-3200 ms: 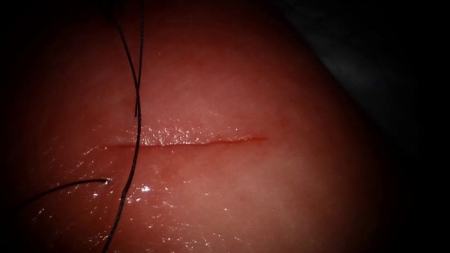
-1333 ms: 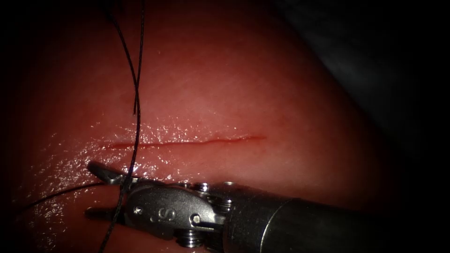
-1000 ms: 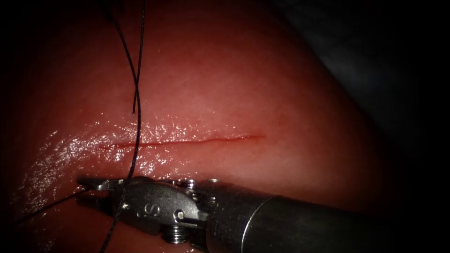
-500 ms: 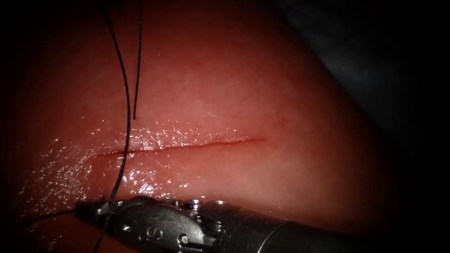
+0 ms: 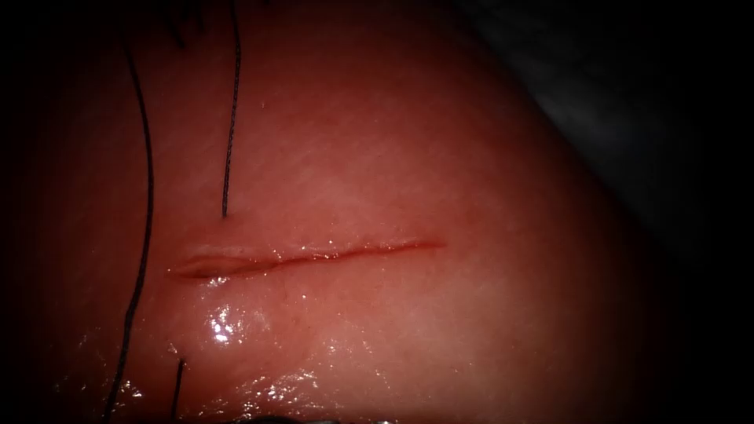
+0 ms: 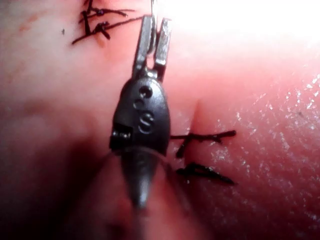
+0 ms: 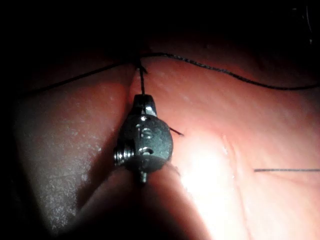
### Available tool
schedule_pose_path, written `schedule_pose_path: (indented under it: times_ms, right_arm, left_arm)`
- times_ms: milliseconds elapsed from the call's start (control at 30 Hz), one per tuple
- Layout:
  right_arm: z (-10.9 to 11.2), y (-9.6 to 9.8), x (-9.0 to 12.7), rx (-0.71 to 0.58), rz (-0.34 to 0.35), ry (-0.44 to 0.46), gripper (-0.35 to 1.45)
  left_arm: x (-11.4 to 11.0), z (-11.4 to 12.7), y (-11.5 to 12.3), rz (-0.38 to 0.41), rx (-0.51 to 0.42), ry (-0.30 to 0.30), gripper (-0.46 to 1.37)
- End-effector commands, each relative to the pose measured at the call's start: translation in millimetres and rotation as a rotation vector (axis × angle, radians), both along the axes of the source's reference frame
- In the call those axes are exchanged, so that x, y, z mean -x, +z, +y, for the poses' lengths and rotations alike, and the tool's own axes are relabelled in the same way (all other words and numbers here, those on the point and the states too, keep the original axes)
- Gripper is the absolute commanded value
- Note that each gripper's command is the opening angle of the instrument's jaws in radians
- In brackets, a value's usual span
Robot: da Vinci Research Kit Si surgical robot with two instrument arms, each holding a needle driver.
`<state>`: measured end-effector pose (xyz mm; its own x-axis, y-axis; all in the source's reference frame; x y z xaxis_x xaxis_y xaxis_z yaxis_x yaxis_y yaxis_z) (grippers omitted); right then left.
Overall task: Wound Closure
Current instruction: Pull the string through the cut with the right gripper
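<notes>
Right tool (image 7: 142, 107) is clamping the thread (image 7: 141, 82) near the tissue's (image 5: 408, 157) bottom edge, likely tensioning it. Left tool (image 6: 152, 42) is idling by knotted stitches (image 6: 102, 20), jaws clearly apart, gripping nothing. Cut (image 5: 314, 255) is lying open mid-tissue; can't spot the needle.

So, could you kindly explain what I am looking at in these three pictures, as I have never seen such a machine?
It is a surgical practice robot with two thin arms, each ending in a small two-jawed tool. The wide picture comes from an endoscope above the tissue, which is pork belly with a cut. Dark thread runs past the cut's left end. The other two pictures are taken from close by each arm's wrist. One shows the left tool over the tissue near cut ends of thread; what it holds I cannot tell. The other shows the right tool, its jaws shut on the thread.
</notes>
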<state>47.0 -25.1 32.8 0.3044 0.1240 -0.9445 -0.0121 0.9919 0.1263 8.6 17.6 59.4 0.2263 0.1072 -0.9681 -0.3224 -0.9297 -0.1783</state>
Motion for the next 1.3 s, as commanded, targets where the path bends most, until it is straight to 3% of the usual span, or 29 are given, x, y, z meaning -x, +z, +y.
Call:
schedule_pose_path:
  times_ms: [33,233,767,933,1167,1200,1233,1267,1300]
  right_arm:
    - [-0.3,-0.2,-0.1,0.005,0.007,0.003,-0.35]
    - [-2.2,-1.5,-0.6,0.016,0.031,0.004,-0.35]
    - [-10.3,-4.0,-3.4,0.011,0.061,-0.052,-0.35]
    - [-11.3,-5.2,-4.1,0.011,0.065,-0.062,-0.35]
    - [-11.4,-5.3,-4.7,0.003,0.058,-0.066,-0.35]
    - [-11.0,-5.2,-4.8,0.0,0.056,-0.063,-0.16]
    - [-10.7,-5.2,-4.8,-0.002,0.054,-0.061,0.2]
    - [-10.1,-5.1,-4.6,0.002,0.064,-0.039,0.68]
    - [-9.8,-5.0,-4.4,0.006,0.064,-0.016,0.87]
  left_arm:
    - [0.2,-0.3,-0.1,-0.018,0.0,0.025,-0.35]
    - [0.9,-0.8,-0.6,-0.059,0.004,0.059,-0.35]
    - [1.3,-0.9,-0.7,-0.075,0.006,0.071,-0.35]
    - [1.3,-0.9,-0.7,-0.076,0.006,0.073,-0.35]
    - [1.3,-1.0,-0.7,-0.077,0.007,0.074,-0.35]
    - [1.3,-1.0,-0.7,-0.078,0.007,0.074,-0.35]
    - [1.3,-1.0,-0.7,-0.078,0.007,0.074,-0.35]
    - [1.3,-1.0,-0.7,-0.078,0.007,0.074,-0.35]
    - [1.3,-1.0,-0.7,-0.078,0.007,0.074,-0.35]
